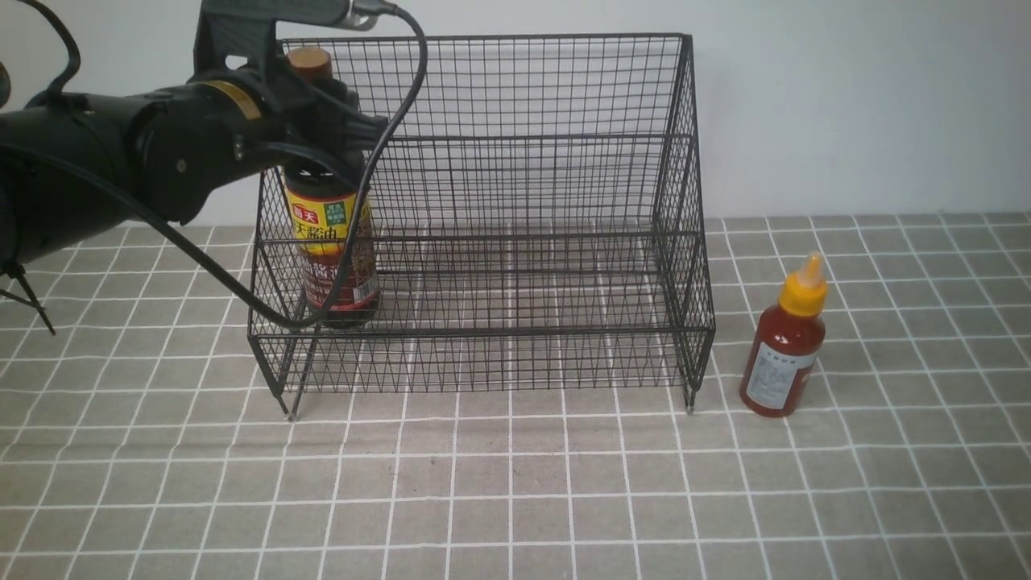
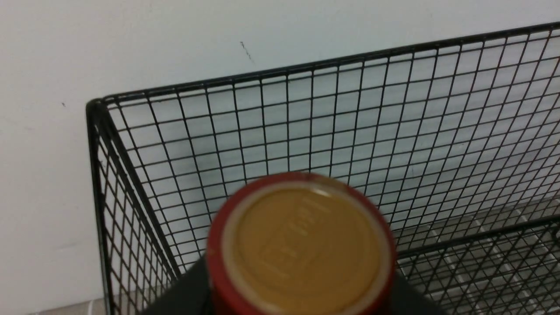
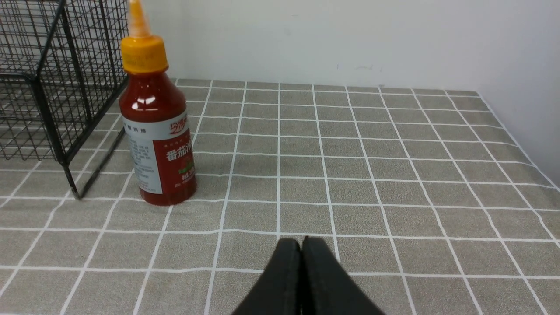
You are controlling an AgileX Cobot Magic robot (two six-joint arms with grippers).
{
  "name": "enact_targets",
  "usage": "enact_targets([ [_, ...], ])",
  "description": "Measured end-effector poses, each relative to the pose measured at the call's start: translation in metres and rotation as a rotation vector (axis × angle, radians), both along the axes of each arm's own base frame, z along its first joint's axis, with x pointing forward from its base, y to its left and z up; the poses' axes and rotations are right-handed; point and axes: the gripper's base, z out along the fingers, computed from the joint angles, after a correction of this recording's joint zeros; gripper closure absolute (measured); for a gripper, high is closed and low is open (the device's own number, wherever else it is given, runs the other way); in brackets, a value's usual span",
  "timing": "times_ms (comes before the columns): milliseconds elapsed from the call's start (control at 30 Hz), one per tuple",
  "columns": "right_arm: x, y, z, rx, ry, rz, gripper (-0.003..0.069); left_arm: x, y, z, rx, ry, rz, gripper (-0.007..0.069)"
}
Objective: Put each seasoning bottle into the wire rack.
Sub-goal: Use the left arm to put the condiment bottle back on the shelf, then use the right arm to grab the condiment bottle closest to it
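The black wire rack (image 1: 523, 201) stands against the back wall. The tall dark soy sauce bottle (image 1: 334, 250) stands upright inside the rack's left end, its base at the lowest tier. My left gripper (image 1: 322, 137) is opening at its neck just under the brown cap. In the left wrist view the cap (image 2: 302, 245) fills the bottom, with the rack's back corner (image 2: 350, 122) behind it. The red sauce bottle (image 1: 785, 346) with a yellow nozzle stands on the table right of the rack. My right gripper (image 3: 302, 245) is shut and empty, short of that bottle (image 3: 157, 131).
The table has a grey tiled cloth (image 1: 515, 499). A white wall runs close behind the rack. The rack's right foot and side (image 3: 65, 131) stand just beside the red bottle. The left arm's cable (image 1: 387, 145) hangs across the rack's front left.
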Motion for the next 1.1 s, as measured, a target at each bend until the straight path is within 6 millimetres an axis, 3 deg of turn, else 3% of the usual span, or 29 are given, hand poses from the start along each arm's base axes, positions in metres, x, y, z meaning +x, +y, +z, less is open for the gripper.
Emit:
enact_targets([
  [267, 0.0, 0.0, 0.0, 0.0, 0.0, 0.0, 0.0672, -0.009, 0.002, 0.011, 0.008, 0.035, -0.001, 0.0228],
  [433, 0.0, 0.0, 0.0, 0.0, 0.0, 0.0, 0.0672, -0.025, 0.006, 0.029, 0.013, 0.057, -0.003, 0.0232],
  [600, 0.0, 0.0, 0.0, 0.0, 0.0, 0.0, 0.0672, -0.057, 0.013, 0.064, 0.015, 0.055, -0.005, 0.0285],
  [700, 0.0, 0.0, 0.0, 0.0, 0.0, 0.0, 0.0672, -0.085, 0.02, 0.084, 0.021, 0.091, -0.006, 0.0363],
  [733, 0.0, 0.0, 0.0, 0.0, 0.0, 0.0, 0.0672, -0.086, 0.02, 0.083, 0.023, 0.1, -0.006, 0.0363],
  [833, 0.0, 0.0, 0.0, 0.0, 0.0, 0.0, 0.0672, -0.129, 0.03, 0.106, -0.013, 0.162, 0.014, 0.052],
  [867, 0.0, 0.0, 0.0, 0.0, 0.0, 0.0, 0.0672, -0.131, 0.031, 0.108, -0.018, 0.155, 0.016, 0.0529],
  [933, 0.0, 0.0, 0.0, 0.0, 0.0, 0.0, 0.0672, -0.162, 0.037, 0.117, -0.05, 0.162, 0.025, 0.0599],
  [967, 0.0, 0.0, 0.0, 0.0, 0.0, 0.0, 0.0672, -0.164, 0.038, 0.117, -0.057, 0.163, 0.025, 0.0606],
  [1000, 0.0, 0.0, 0.0, 0.0, 0.0, 0.0, 0.0672, -0.188, 0.042, 0.12, -0.087, 0.155, 0.024, 0.0622],
  [1100, 0.0, 0.0, 0.0, 0.0, 0.0, 0.0, 0.0672, -0.222, 0.048, 0.122, -0.136, 0.12, 0.014, 0.0631],
])
